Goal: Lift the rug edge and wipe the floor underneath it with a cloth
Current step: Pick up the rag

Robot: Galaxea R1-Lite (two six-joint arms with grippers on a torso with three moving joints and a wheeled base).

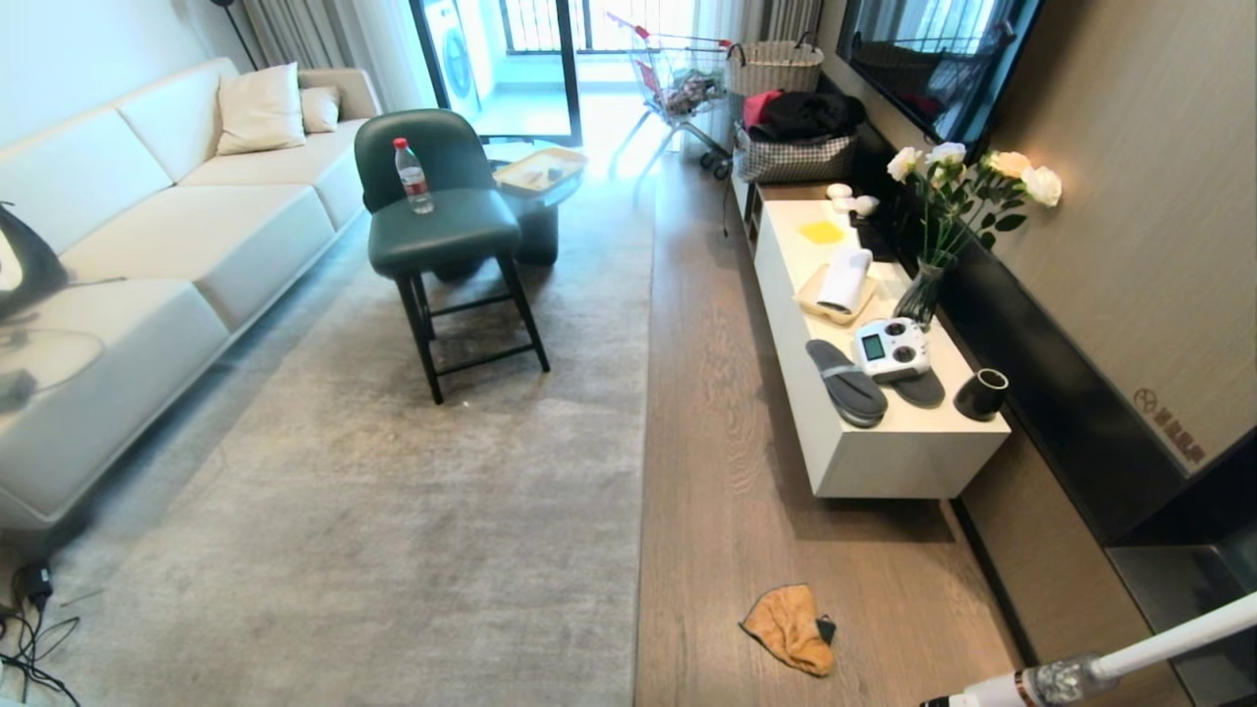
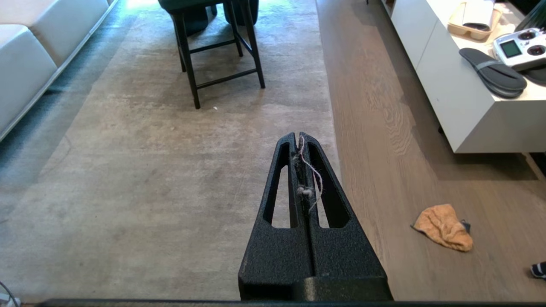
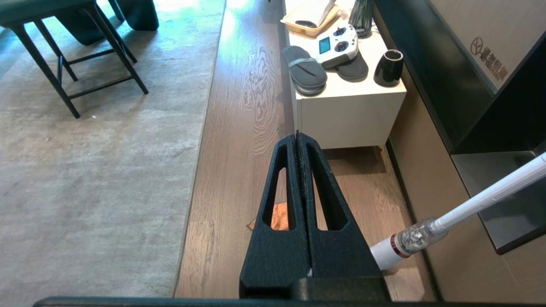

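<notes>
One cloth is lying on the floor, right of the rug edge, nearer the right hand; both hands are sitting pinched together, empty.

The left gripper is formed of two matte black fingers with a rough, grainy surface. Each finger is shaped as a long tapering wedge, pierced by a narrow elongated slot, and is widened into a solid block at its base. Pale fibres and a thin pinkish thread are caught along the seam between them. The right gripper is built in the same black textured pattern, with the same slotted fingers, and a small white fleck is seen near its base.
</notes>
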